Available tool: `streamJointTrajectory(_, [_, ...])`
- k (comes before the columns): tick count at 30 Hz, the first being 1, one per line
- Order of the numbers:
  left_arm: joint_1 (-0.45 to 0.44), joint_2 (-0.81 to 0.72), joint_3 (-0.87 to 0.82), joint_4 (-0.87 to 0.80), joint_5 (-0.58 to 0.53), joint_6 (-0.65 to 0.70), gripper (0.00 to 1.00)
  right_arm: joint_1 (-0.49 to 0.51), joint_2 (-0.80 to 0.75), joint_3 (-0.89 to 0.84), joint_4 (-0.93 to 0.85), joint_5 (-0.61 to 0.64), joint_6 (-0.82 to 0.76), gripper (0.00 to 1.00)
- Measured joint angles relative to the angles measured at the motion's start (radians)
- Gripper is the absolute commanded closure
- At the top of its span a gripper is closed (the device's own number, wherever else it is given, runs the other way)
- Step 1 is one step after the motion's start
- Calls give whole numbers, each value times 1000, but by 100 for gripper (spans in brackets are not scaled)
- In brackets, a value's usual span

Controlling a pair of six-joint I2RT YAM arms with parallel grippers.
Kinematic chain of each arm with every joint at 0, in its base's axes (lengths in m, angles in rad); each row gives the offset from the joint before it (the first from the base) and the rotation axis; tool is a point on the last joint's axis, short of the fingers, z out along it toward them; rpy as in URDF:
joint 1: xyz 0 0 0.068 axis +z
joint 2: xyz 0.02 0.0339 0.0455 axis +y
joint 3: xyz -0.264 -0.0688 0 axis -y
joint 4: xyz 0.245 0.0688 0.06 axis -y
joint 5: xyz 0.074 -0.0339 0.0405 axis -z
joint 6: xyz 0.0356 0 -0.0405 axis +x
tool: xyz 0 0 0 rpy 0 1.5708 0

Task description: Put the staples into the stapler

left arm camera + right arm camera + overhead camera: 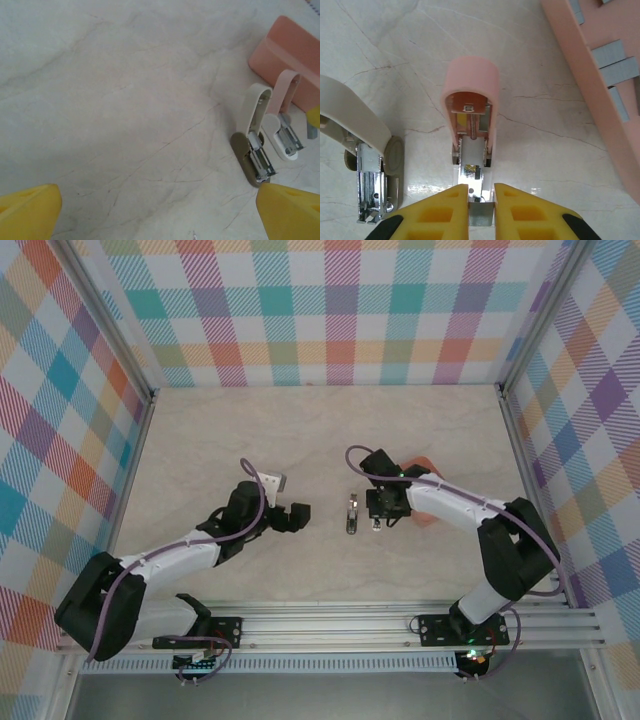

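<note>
- Pale marble-look tabletop (300,430), boxed in by plaid walls (340,310), carries two opened staplers side by side near its middle. In the right wrist view the pink stapler (470,115) has the beige stapler (367,165) at its 9 o'clock.
- At 2 o'clock of the pink stapler lies the salmon tray (590,75), with spare staples (620,70) lying loose in it.
- The right gripper (481,200) is clenched on a short grey strip of staples (481,215). It holds the strip at the 6 o'clock end of the pink stapler's bared magazine.
- The left gripper (159,215) is spread wide and grasps nothing. In the top view it hovers near the staplers, at their 9 o'clock.
- Done, as I judge it: the lid is up, and a strip has been picked and brought to the channel's mouth.
- Left to do: seat the strip in the channel, let go and shut the lid. Whether the strip already touches the rail I cannot tell.
</note>
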Motion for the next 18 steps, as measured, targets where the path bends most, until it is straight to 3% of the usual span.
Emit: streamJointTrajectory(18, [0,18,0,21,1,18,0,20,24,0,13,12,24,83])
